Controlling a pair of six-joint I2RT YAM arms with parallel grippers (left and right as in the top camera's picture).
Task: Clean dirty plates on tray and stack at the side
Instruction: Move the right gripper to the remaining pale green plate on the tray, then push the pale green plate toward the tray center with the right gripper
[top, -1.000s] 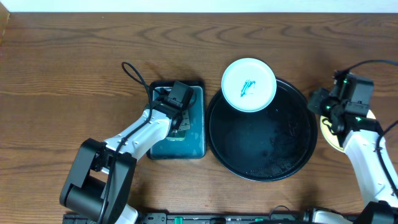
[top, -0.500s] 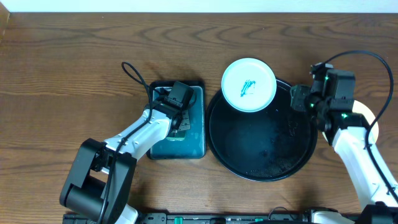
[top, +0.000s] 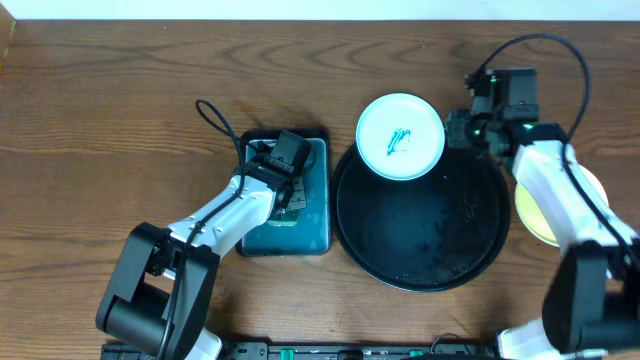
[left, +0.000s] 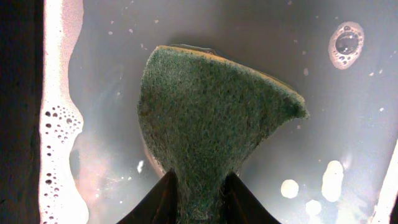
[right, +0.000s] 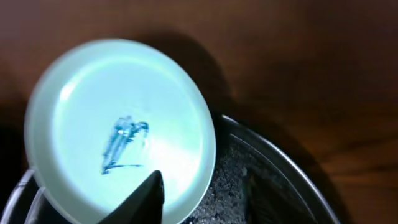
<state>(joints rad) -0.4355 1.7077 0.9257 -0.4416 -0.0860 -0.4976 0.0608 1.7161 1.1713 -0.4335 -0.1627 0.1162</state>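
Brown wooden worktop carries the round black tray; a scribbled mint plate sits on its far rim, overhanging the wood. A yellow plate lies just right of the tray, partly under the right arm. The left jaws pinch a green scouring sponge over the soapy teal tray. The right jaws hover by the mint plate; they are partly open.

teal tray, green sponge, wooden table
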